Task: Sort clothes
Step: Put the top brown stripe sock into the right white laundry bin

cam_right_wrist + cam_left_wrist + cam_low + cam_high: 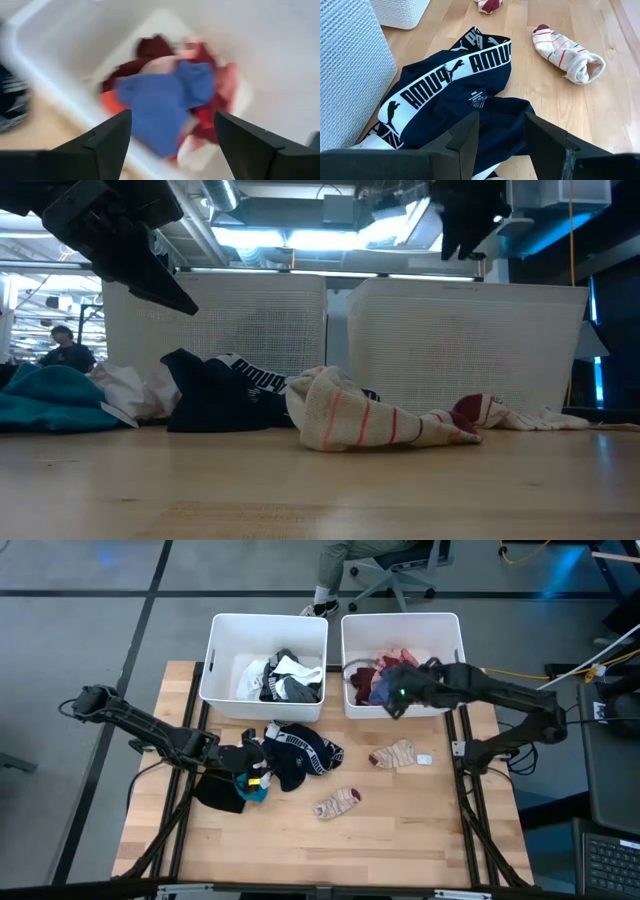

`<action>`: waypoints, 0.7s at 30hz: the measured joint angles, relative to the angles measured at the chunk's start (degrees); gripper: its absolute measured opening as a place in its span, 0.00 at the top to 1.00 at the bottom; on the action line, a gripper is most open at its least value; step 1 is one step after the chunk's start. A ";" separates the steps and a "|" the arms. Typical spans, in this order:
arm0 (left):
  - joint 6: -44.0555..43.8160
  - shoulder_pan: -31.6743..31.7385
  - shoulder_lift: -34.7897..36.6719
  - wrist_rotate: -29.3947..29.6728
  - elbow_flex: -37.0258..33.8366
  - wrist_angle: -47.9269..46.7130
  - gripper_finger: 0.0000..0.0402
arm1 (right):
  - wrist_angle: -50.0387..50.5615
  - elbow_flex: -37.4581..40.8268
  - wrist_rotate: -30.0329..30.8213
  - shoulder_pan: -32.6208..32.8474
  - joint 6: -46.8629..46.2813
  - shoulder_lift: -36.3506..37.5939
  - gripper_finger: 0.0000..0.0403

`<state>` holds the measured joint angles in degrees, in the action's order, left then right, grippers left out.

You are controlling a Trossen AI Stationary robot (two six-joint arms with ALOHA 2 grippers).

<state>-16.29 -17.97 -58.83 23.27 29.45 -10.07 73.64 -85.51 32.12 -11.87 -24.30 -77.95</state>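
Nearest the table's near edge: cream knit sock with red stripes [336, 803], long axis left-near to right-far, maroon toe pointing right-far. Second striped sock [395, 754] lies farther right, roughly left–right. Navy soft underwear with white lettered waistband [302, 748] is crumpled mid-table; band runs diagonally. Left gripper [248, 762] hovers just left of it, jaws spread, holding nothing. Right gripper [397, 700] is over the right white perforated plastic bin [452, 630], jaws spread above blue, red and pink garments [170, 100]. Left white bin [222, 630] holds white, grey and black pieces.
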 joint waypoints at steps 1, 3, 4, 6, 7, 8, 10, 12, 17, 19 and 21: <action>0.00 0.02 0.00 0.00 0.00 0.02 0.64 | 0.35 -0.41 -0.88 1.58 -0.92 0.02 0.29; 0.00 0.01 0.00 -0.02 0.00 0.00 0.64 | 0.40 -0.59 -2.55 4.83 -2.21 0.02 0.29; 0.00 0.00 0.00 0.00 0.00 -0.01 0.64 | 0.52 -0.59 -3.42 6.52 -2.85 0.02 0.29; 0.00 0.01 0.00 -0.01 0.00 0.00 0.64 | 1.21 -0.59 -4.82 9.69 -4.70 0.02 0.29; 0.00 0.00 0.00 0.00 0.00 0.00 0.64 | 1.36 -0.59 -4.99 11.49 -5.72 0.02 0.29; -0.03 0.00 0.00 -0.01 0.00 0.00 0.64 | 1.34 -0.58 -5.14 13.29 -6.89 0.02 0.29; -0.11 0.01 0.00 0.00 0.00 0.00 0.64 | 0.78 0.04 -4.88 16.97 -8.80 0.02 0.29; -0.04 0.00 0.00 0.00 0.00 0.00 0.64 | 0.70 1.24 -3.08 20.66 -9.32 0.02 0.29; -0.07 0.00 0.00 0.00 0.00 0.00 0.64 | -0.56 9.03 3.29 28.44 -14.37 0.00 0.29; -0.19 0.00 0.00 0.00 0.00 -0.01 0.64 | -2.62 13.10 2.91 30.43 -16.22 0.00 0.29; -0.22 0.02 0.00 0.00 0.00 0.02 0.64 | -6.17 17.71 2.48 32.07 -17.66 -0.02 0.29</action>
<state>-16.51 -17.96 -58.83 23.27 29.45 -10.05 67.47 -67.80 34.60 20.20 -41.96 -77.97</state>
